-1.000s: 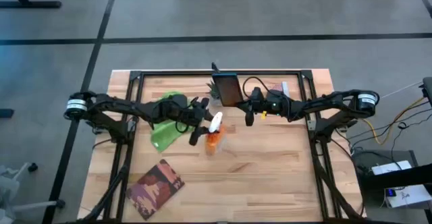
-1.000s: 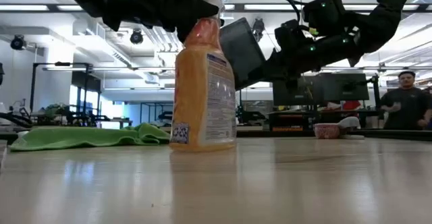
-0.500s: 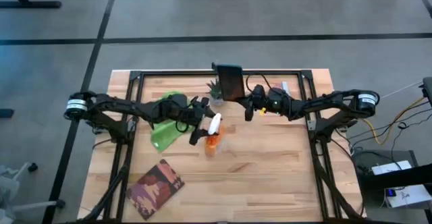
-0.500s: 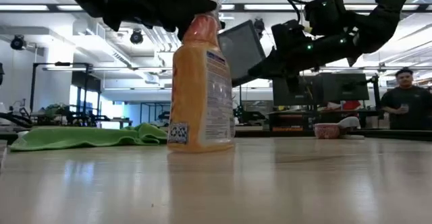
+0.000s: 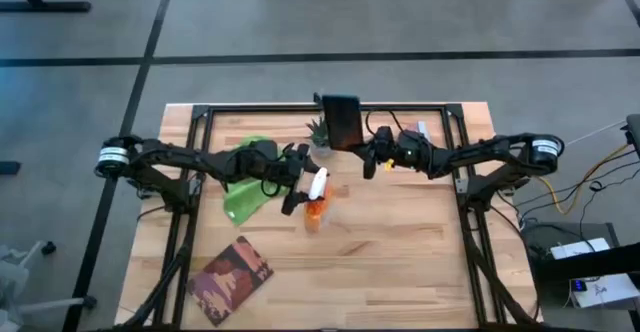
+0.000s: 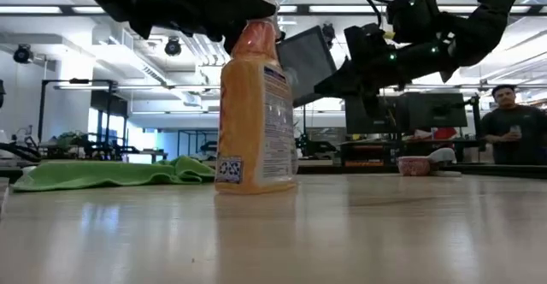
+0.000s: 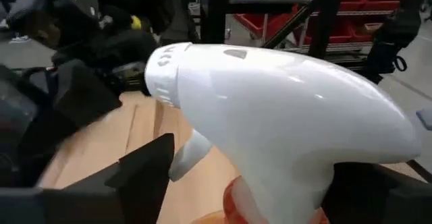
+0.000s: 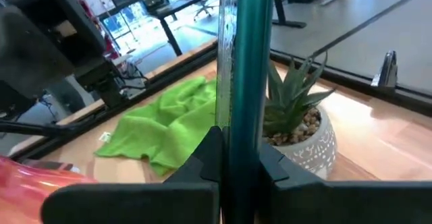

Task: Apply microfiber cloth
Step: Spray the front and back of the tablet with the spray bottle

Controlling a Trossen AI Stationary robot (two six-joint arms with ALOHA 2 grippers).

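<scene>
The lime-green microfiber cloth (image 5: pixel 243 200) lies crumpled on the table at the far left, partly under my left arm, and no gripper touches it. It also shows in the low view (image 6: pixel 111 173) and right wrist view (image 8: pixel 169 126). My left gripper (image 5: pixel 297 182) is open. Its fingers stand on either side of the neck of the orange spray bottle (image 6: pixel 256 104), under its white head (image 7: pixel 270 102). The bottle stands on its base. My right gripper (image 5: pixel 368 162) is shut on a dark tablet (image 5: pixel 342 122) held above the table. My left gripper's fingers (image 7: pixel 145 177) flank the bottle's neck; I cannot tell whether they touch it. My right gripper pinches the tablet between its two fingers, one on each face, at the tablet's near edge (image 8: pixel 241 126). The fingers reach in from the table's right. The tablet stands tilted, lifted clear, just right of the plant.
A small spiky potted plant (image 5: pixel 318 132) stands just left of the tablet, near the far edge. A camouflage-patterned flat thing (image 5: pixel 232 277) lies at the near left. Black frame rails (image 5: pixel 200 117) run along the table's sides. A person (image 6: pixel 513 126) stands beyond the table.
My right gripper has raised the tablet a little and carried it toward the table's far edge, and the tablet has tipped more upright. The spray bottle has rocked slightly on its base.
</scene>
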